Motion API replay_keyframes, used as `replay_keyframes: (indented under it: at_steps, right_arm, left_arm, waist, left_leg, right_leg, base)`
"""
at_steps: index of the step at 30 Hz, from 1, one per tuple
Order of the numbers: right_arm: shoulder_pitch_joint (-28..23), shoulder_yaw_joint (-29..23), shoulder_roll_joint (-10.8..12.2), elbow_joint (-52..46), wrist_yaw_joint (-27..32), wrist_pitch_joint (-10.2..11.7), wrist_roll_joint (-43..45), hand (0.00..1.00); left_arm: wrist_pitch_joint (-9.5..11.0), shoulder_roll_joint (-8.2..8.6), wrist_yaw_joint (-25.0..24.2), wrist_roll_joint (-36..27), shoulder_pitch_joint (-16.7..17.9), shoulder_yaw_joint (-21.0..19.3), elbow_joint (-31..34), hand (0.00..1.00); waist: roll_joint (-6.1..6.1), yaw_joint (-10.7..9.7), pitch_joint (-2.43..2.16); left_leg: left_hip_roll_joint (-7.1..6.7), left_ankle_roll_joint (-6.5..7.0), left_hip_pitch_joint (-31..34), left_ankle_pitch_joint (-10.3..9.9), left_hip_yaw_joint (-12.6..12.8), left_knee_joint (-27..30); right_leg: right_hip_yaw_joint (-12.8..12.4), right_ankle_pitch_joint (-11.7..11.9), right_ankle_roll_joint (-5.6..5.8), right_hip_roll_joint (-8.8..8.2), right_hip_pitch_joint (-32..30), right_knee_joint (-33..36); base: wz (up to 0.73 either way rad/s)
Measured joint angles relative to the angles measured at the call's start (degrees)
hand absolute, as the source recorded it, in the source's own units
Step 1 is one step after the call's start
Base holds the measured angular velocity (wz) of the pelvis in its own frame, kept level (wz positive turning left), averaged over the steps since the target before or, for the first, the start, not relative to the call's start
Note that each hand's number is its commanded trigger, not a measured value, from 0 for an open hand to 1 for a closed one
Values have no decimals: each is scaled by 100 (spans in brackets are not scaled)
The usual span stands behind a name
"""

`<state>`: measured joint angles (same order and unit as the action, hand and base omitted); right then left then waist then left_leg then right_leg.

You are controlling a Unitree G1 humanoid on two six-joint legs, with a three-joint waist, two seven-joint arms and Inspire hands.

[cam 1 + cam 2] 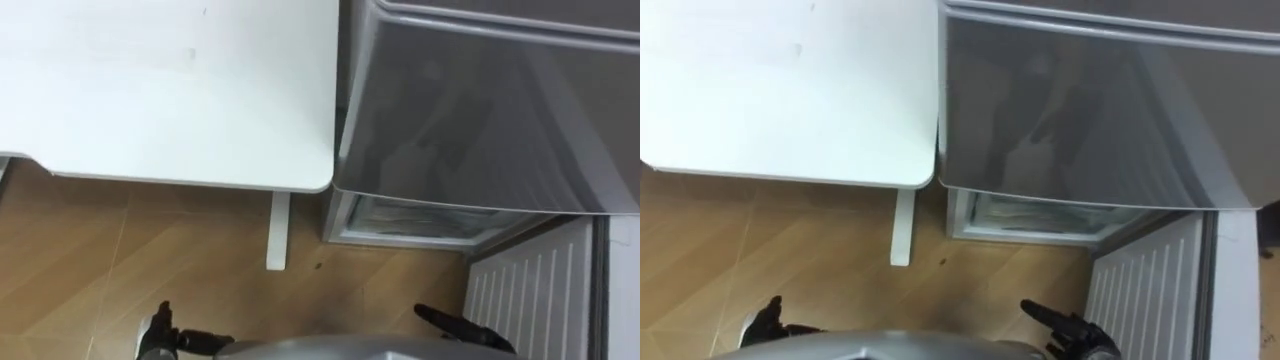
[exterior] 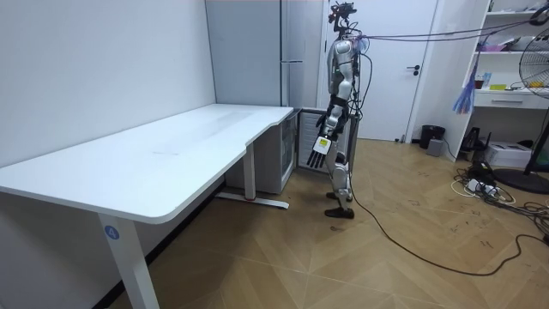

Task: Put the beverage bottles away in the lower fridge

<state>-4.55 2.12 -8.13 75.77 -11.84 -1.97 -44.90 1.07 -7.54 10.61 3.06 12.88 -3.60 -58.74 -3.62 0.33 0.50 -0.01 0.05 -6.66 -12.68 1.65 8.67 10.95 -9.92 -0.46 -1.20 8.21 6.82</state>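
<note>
Both hands hang low at the robot's sides with nothing in them. The left hand [image 1: 160, 335] shows at the bottom edge of the eye views over the wood floor [image 1: 110, 250], and in the room view its fingers point straight down, relaxed. The right hand [image 1: 462, 327] sits at the bottom edge nearer the fridge, its fingers loosely stretched out. The robot stands upright facing the fridge [image 2: 257, 69], just beside the far end of the long white table [image 1: 170, 90], which takes up the left half of the eye views. To the right of the table, the fridge's grey upper door [image 1: 480, 110] is closed. Beneath it the lower fridge compartment [image 1: 420, 218] stands open, with a clear-fronted drawer inside; whether any drinks lie in it cannot be told. Its white ribbed lower door [image 1: 530, 290] is swung out on the robot's right, close by the right hand. One white table leg [image 1: 278, 230] comes down to the floor just left of the open compartment.
</note>
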Motion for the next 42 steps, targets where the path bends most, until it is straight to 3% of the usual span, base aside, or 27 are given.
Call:
replay_keyframes:
  at_steps: [5, 10, 13, 21, 27, 31, 34, 38, 40, 42]
  right_arm:
    - [-11, -1, 1, 28, 39, -10, 513, 0]
    - [-54, 16, -1, 37, 78, -36, 1125, 0]
    - [-48, 3, -9, 18, 125, -49, 1308, 0]
    - [-77, -56, -12, -440, 323, -62, 1999, 0]
    - [-103, -599, -99, -1636, 582, 71, 3078, 0]
    - [-149, -807, -253, -3186, 816, 160, 3607, 0]
    - [-360, -815, -508, -4609, 969, 222, 3869, 0]
    - [-280, -1157, -685, -5482, 1137, 336, 4103, 0]
    - [-303, -1334, -696, -5856, 1248, 335, 4206, 0]
    - [-335, -1515, -696, -6175, 1412, 346, 4335, 0]
  left_arm:
    - [-12, 44, 5, 71, -11, -313, -222, 0]
    - [-33, 53, 15, 231, 17, -320, -410, 0]
    - [-91, 37, 20, 289, 90, -323, -438, 0]
    - [-228, 5, -5, 679, 126, -308, -415, 0]
    - [-167, -133, -74, 1389, -111, -310, -410, 0]
    - [-82, -321, -137, 1527, -206, -320, -407, 0]
    - [-61, -472, -138, 1539, -273, -347, -383, 0]
    - [-15, -529, -128, 1541, -213, -558, -376, 0]
    - [-12, -529, -127, 1542, -198, -597, -379, 0]
    - [-14, -514, -132, 1561, -95, -636, -366, 0]
  waist:
    - [22, 4, 2]
    - [108, 46, 6]
    - [69, 86, 21]
    - [-96, 73, -40]
    - [-221, -29, -43]
    - [-215, -183, -41]
    - [-216, -189, -36]
    - [-262, -217, -40]
    - [-256, -274, -18]
    - [-269, -313, -29]
  left_leg:
    - [14, 30, 34, -18, 9, 22]
    - [27, 66, 97, -57, 24, 94]
    - [26, 68, 107, -58, 102, 149]
    - [18, 97, 141, -75, 154, 306]
    - [34, 130, 235, -98, 377, 319]
    - [69, 176, 282, -125, 722, 307]
    - [79, 213, 219, -147, 947, 268]
    - [108, 271, 127, -188, 1236, 265]
    - [94, 300, 135, -206, 1268, 257]
    - [76, 340, 146, -229, 1353, 265]
  right_leg:
    - [-16, -13, 21, 14, -6, 4]
    - [-111, -18, 19, 33, -50, 54]
    - [-232, -57, 25, 30, -140, 112]
    - [-289, -73, 33, 7, -179, 208]
    - [-449, -46, 51, 2, -360, 316]
    - [-619, 13, 71, 2, -566, 452]
    - [-660, 33, 103, -5, -663, 542]
    - [-621, 42, 118, -37, -816, 746]
    - [-592, 46, 127, -55, -855, 808]
    - [-591, 52, 140, -73, -936, 904]
  base:
    - [-4]
    - [-6]
    - [-16]
    - [-1]
    - [-16]
    - [-33]
    - [-38]
    - [-36]
    - [-24]
    - [-25]
